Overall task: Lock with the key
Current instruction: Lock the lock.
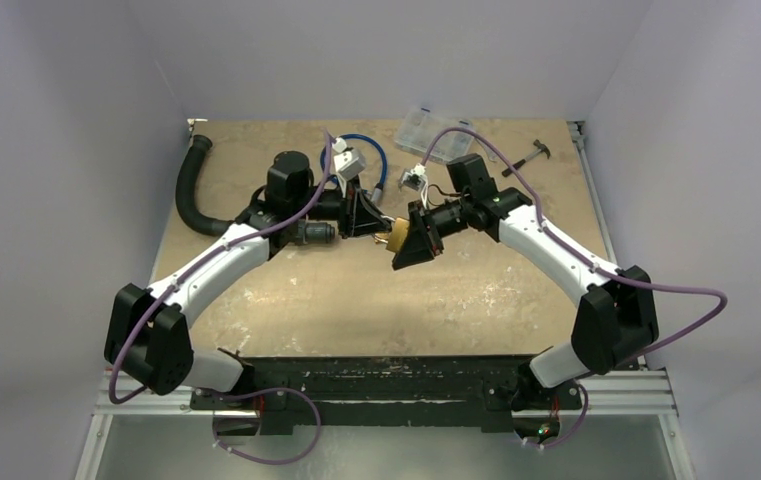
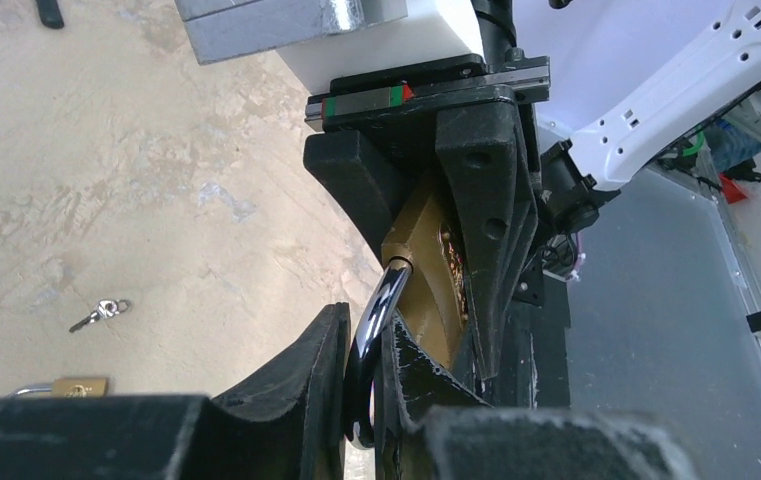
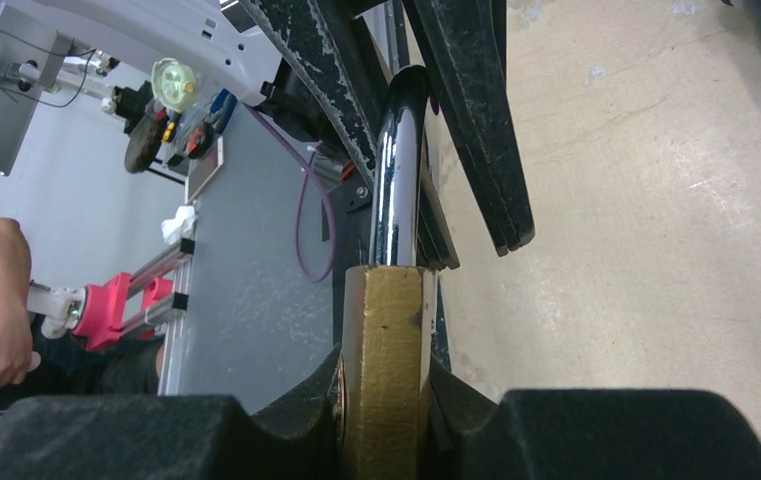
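Right gripper (image 3: 384,400) clamps the brass padlock (image 3: 384,320) by its body above mid-table, left gripper (image 2: 366,350) pinching its chrome shackle (image 2: 381,300). It likely handles heavy, rigid and slick; flat body faces grip best.

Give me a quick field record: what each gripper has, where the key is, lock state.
left gripper: shut on curved chrome steel shackle
right gripper: shut on rectangular brass padlock body
small silver key: loose on tan table, held by neither gripper
second brass padlock: lying on the table near the key
shackle latched or open: cannot tell, far leg hidden
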Controlling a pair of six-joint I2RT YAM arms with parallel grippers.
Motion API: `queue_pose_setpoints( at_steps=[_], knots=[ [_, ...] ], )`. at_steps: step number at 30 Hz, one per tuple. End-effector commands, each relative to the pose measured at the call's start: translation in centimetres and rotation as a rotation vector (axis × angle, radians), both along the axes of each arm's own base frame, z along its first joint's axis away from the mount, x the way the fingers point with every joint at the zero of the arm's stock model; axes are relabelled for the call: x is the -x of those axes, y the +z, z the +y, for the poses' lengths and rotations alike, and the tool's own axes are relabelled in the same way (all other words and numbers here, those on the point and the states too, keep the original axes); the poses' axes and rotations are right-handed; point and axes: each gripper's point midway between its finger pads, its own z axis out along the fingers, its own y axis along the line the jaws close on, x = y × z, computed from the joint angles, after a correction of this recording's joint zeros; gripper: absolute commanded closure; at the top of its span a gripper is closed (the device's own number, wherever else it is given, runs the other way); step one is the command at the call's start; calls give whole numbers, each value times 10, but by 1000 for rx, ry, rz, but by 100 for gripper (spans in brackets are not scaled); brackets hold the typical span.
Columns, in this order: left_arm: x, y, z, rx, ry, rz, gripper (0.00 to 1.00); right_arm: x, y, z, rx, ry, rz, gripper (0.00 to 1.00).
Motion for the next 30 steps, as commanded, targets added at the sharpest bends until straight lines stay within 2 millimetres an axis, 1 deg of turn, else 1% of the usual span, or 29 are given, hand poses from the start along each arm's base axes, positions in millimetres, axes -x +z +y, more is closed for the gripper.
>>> queue_pose_setpoints(
  at_steps=[1, 2, 4, 7, 8, 10, 12, 13, 14, 18, 22, 23, 25, 27, 30],
  knots=[
    [127, -18, -43, -72, -449, 170, 100, -8, 118, 69, -417, 192, -666, 100],
    [121, -20, -41, -93, -420, 148, 100, -5, 116, 66, -420, 201, -665, 100],
    [97, -18, -35, -119, -323, 90, 100, -5, 112, 58, -405, 187, -669, 100],
    [66, -2, -19, -91, -231, 51, 100, -8, 101, 45, -385, 165, -643, 100],
    [59, 4, -14, -80, -213, 41, 100, -13, 97, 38, -376, 149, -633, 100],
    [52, 13, -4, -82, -201, 18, 98, -20, 87, 27, -358, 129, -606, 100],
    [51, 22, 2, -92, -204, -11, 95, -22, 81, 19, -347, 111, -596, 100],
    [52, 27, 4, -85, -216, -46, 90, -22, 78, 17, -343, 108, -591, 100],
    [53, 33, 5, -74, -222, -59, 82, -21, 75, 17, -339, 108, -587, 100],
    [55, 49, 7, -47, -227, -91, 67, -19, 59, 14, -309, 117, -566, 100],
    [48, 63, 12, -30, -201, -122, 58, -19, 45, 13, -282, 124, -552, 100],
    [48, 67, 13, -24, -198, -131, 57, -18, 44, 12, -280, 125, -549, 100],
    [42, 76, 22, -17, -169, -143, 50, -15, 42, 11, -281, 128, -546, 100],
    [35, 78, 31, -26, -135, -160, 45, -14, 42, 10, -281, 128, -548, 100],
    [26, 72, 42, -45, -87, -159, 44, -11, 42, 9, -283, 132, -543, 100]
  ],
)
